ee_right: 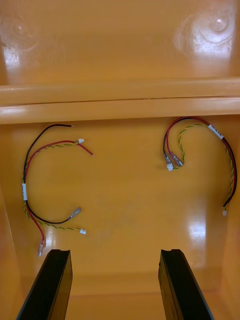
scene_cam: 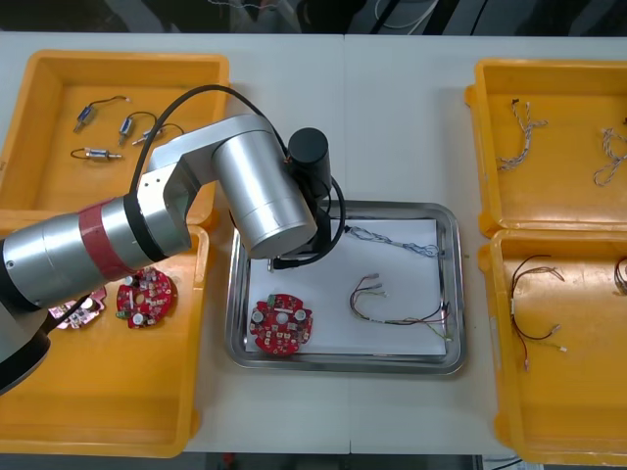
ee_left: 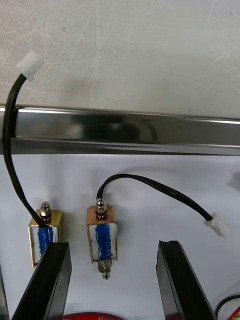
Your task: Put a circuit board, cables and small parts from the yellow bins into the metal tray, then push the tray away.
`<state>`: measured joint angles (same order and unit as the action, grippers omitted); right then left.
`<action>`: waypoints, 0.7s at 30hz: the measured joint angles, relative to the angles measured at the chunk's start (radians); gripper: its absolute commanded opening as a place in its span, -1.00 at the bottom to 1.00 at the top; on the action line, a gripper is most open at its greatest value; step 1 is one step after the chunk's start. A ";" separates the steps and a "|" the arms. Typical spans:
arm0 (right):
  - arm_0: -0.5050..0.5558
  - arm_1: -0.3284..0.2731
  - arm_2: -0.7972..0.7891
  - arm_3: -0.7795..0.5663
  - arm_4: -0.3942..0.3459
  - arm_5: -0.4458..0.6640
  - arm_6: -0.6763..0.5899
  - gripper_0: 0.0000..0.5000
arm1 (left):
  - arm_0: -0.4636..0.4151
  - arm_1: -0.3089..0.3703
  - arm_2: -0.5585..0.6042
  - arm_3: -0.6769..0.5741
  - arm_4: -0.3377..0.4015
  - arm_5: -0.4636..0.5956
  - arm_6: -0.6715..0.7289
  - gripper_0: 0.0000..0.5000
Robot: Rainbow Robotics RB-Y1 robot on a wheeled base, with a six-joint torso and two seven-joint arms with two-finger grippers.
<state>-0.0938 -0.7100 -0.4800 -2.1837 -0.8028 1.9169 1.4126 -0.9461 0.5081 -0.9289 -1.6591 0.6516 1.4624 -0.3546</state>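
Observation:
My left arm reaches over the back left of the metal tray. In the left wrist view my left gripper stands open above the tray's white inside. A small metal part with a blue stripe and a black cable lies between the fingers, just ahead of the tips. A second small metal part lies by one fingertip. The tray also holds a round red circuit board, a twisted blue and white cable and a red and yellow cable. My right gripper hangs open over a bin with red and yellow cables.
The far left yellow bin holds small metal parts; the near left bin holds circuit boards. The far right bin has twisted cables, the near right bin red and yellow ones. The tray's shiny rim lies ahead of the left fingers.

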 measured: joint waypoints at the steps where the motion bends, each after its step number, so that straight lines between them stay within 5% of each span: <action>1: 0.000 0.000 0.000 0.000 0.000 0.000 0.000 1.00 | 0.000 0.000 0.001 -0.008 0.000 0.013 0.000 1.00; 21: 0.002 -0.009 0.040 -0.080 -0.001 0.000 0.000 1.00 | 0.000 0.061 0.308 -0.128 0.143 0.354 -0.014 1.00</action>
<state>-0.0916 -0.7187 -0.4395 -2.2633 -0.8036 1.9169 1.4126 -0.9464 0.5694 -0.6212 -1.7871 0.7947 1.8164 -0.3681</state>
